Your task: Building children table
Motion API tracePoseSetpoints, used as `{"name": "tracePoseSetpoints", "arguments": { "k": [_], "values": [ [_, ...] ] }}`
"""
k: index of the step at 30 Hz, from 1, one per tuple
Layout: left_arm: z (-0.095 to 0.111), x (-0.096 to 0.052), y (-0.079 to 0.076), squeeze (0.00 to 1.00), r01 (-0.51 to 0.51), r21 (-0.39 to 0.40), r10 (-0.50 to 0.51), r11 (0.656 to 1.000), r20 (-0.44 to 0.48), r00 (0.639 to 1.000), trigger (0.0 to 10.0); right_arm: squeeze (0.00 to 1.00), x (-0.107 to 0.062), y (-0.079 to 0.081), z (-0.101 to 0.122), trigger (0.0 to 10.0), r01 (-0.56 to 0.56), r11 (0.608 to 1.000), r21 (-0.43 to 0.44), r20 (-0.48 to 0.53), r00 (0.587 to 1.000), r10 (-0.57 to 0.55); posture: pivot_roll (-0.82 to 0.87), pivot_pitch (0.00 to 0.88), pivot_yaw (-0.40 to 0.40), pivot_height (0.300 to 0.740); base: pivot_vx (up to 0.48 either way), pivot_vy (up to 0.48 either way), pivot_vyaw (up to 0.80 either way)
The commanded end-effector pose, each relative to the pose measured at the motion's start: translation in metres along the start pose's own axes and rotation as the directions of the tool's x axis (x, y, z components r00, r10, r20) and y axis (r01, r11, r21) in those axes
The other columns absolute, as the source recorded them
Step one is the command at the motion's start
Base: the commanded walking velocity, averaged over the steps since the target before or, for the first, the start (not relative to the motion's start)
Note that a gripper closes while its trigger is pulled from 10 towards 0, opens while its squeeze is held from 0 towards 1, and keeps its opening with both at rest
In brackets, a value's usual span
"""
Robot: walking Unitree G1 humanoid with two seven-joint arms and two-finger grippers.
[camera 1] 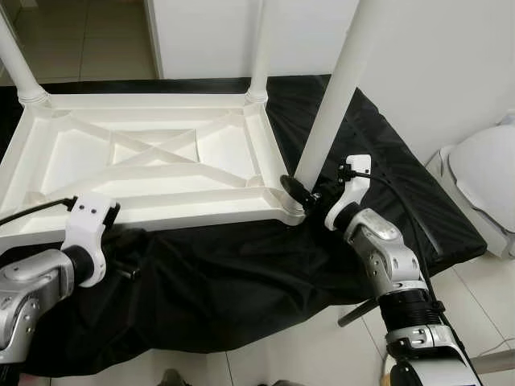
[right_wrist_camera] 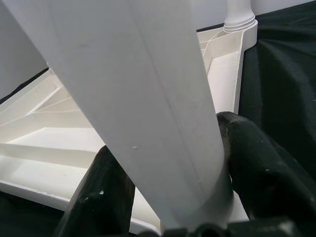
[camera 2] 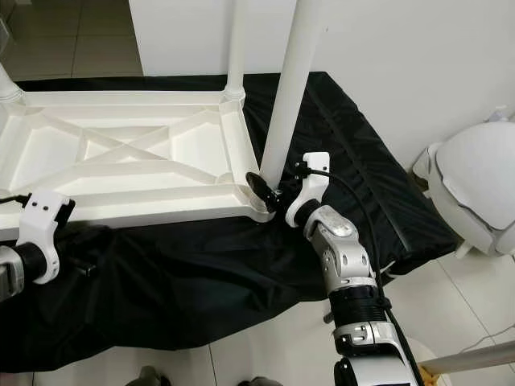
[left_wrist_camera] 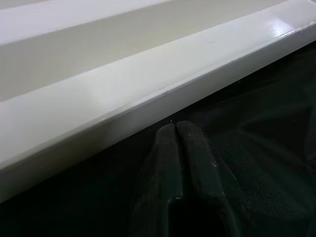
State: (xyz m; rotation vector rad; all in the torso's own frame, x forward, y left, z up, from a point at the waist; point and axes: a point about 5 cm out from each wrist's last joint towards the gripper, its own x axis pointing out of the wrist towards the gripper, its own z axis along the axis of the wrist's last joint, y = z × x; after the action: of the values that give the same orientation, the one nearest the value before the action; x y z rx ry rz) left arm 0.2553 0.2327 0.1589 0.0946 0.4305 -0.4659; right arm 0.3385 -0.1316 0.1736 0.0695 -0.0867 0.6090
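Upturned white plastic children's table top [camera 1: 153,161], ribbed underside showing, flat on a black cloth [camera 1: 241,281] spread over a raised work table beside a white wall [camera 1: 434,64]. Three white round plastic legs standing up from its corners: two at the far edge, and the near-right leg [camera 1: 334,96] leaning slightly at its corner socket [camera 1: 291,211].

Right pincer [camera 1: 299,191] clamped on that near-right leg just above the socket, one long black finger [right_wrist_camera: 98,197] to each side of the tube, pressed against it. Left pincer [left_wrist_camera: 177,148] low over the black cloth just beside the table top's near rim [left_wrist_camera: 148,84], fingers pressed together and holding nothing, tips near the rim, contact not discernible.

Likely handling: hollow moulded plastic, light and stiff, glossy and so probably slippery under hard fingers; round tube apt to turn or slide in a two-finger grip. Best hold low on the leg, close to the socket, where a push or twist goes straight into the joint rather than levering the long tube sideways. Table top light enough to skid on the cloth under a hard press, hence sense in bracing the near rim from the other side. Leg not yet plumb by the look of it, seating apparently unfinished.

White rounded plastic object [camera 1: 483,181] on the floor to the right, well apart from the work.
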Motion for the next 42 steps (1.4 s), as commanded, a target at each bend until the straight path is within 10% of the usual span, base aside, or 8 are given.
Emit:
{"name": "tracePoseSetpoints", "arguments": {
  "k": [1,20,21,22,24,25,42],
  "values": [
    [-0.005,-0.001,0.005,0.0,-0.024,0.002,0.024,1.0,-0.023,0.999,10.0,0.0,-0.002,-0.002,-0.003,10.0,0.004,1.0,0.015,-0.015,1.0,-0.004,0.01,0.087,-0.08,0.74,0.0,0.0,0.0],
    [-0.013,0.016,0.037,0.0,-0.217,-0.123,0.213,0.968,-0.046,0.976,10.0,0.0,-0.007,0.001,-0.008,10.0,-0.028,0.999,0.019,-0.038,0.999,0.028,0.0,0.089,-0.078,0.74,0.0,0.0,0.0],
    [-0.014,0.017,0.04,0.0,-0.235,-0.128,0.23,0.964,-0.052,0.972,10.0,0.0,-0.008,-0.002,-0.009,9.3,-0.016,0.999,0.034,-0.041,0.999,0.017,-0.01,0.088,-0.077,0.74,0.0,0.0,0.0],
    [-0.015,0.018,0.042,0.0,-0.251,-0.129,0.245,0.959,-0.06,0.968,10.0,0.0,-0.009,-0.005,-0.011,2.5,0.001,0.999,0.044,-0.047,0.999,0.001,-0.01,0.087,-0.077,0.74,0.0,0.0,0.0],
    [-0.015,0.018,0.042,0.0,-0.251,-0.129,0.245,0.959,-0.06,0.968,10.0,0.0,-0.009,-0.005,-0.011,2.5,0.001,0.999,0.044,-0.047,0.999,0.001,-0.01,0.087,-0.077,0.74,0.0,0.0,0.0],
    [-0.016,0.018,0.043,0.0,-0.259,-0.129,0.253,0.957,-0.065,0.965,10.0,0.0,-0.01,-0.007,-0.012,0.0,0.012,0.999,0.05,-0.052,0.999,-0.01,-0.01,0.087,-0.077,0.74,0.0,0.0,0.0],
    [-0.02,0.028,0.06,0.0,-0.349,-0.124,0.34,0.929,-0.09,0.936,10.0,0.0,-0.02,0.005,-0.023,0.0,-0.101,0.978,0.181,-0.081,0.99,0.117,-0.01,0.086,-0.068,0.74,0.0,0.0,0.0]
  ]
}}
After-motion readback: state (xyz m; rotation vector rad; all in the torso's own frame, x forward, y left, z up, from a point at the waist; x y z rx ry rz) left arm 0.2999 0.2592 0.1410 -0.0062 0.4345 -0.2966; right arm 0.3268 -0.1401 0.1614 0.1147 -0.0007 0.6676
